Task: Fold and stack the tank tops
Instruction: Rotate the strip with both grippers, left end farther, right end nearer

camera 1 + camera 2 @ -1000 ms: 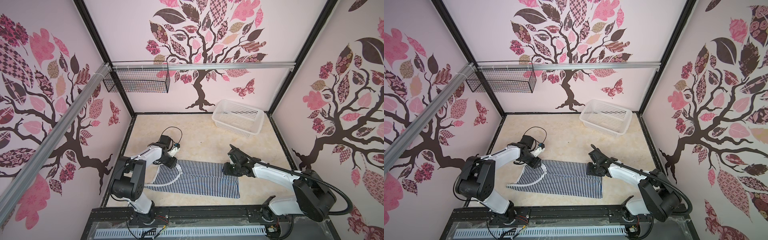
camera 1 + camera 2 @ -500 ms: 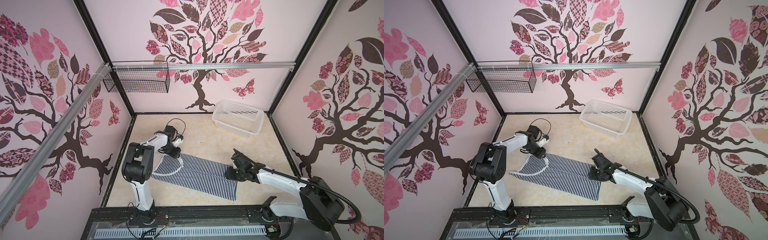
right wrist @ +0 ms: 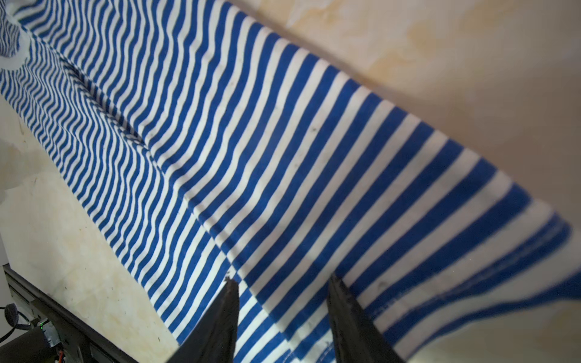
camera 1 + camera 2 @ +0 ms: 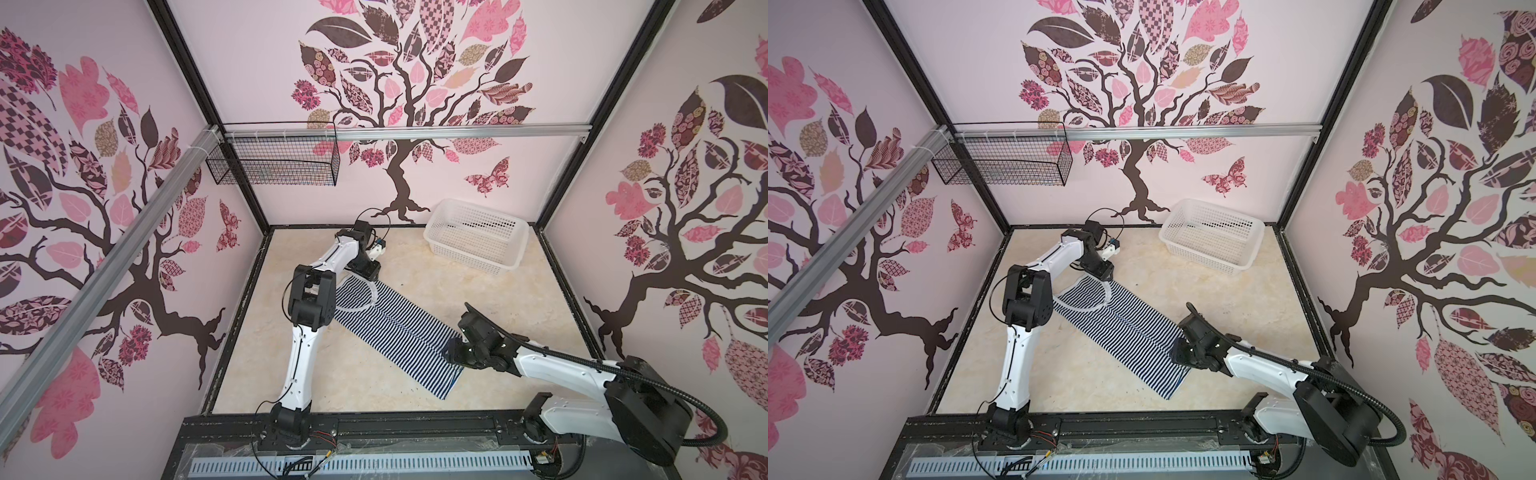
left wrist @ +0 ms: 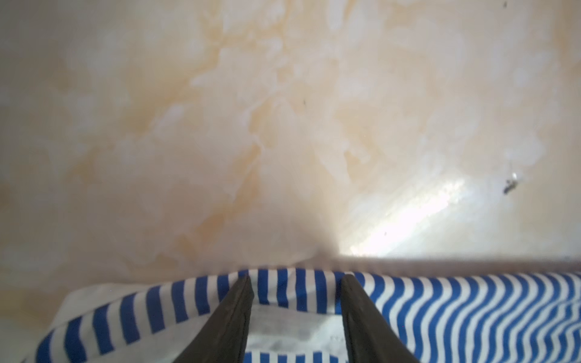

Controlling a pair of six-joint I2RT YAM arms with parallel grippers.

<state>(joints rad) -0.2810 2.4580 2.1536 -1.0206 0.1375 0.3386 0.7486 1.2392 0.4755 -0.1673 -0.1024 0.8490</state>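
Note:
One navy-and-white striped tank top [image 4: 399,328] [image 4: 1129,328] lies as a long folded strip, slanting from the back left to the front right of the table. My left gripper [image 4: 372,277] [image 4: 1106,277] is at its white-edged neck end. In the left wrist view the left gripper [image 5: 295,278] has its jaws apart, tips down on the tank top [image 5: 440,301]. My right gripper [image 4: 451,353] [image 4: 1177,353] is at the hem end. In the right wrist view the right gripper [image 3: 281,279] also stands apart, tips pressed on the flat tank top [image 3: 251,157].
A white perforated basket [image 4: 469,253] [image 4: 1208,249] stands at the back right of the marbled table. A black wire basket [image 4: 274,164] hangs on the back-left rail. Bare table lies on either side of the strip. A black frame edges the front.
The tank top has swung from lying across the table to a diagonal. My left gripper went toward the back wall with the neck end, and my right gripper came toward the front with the hem.

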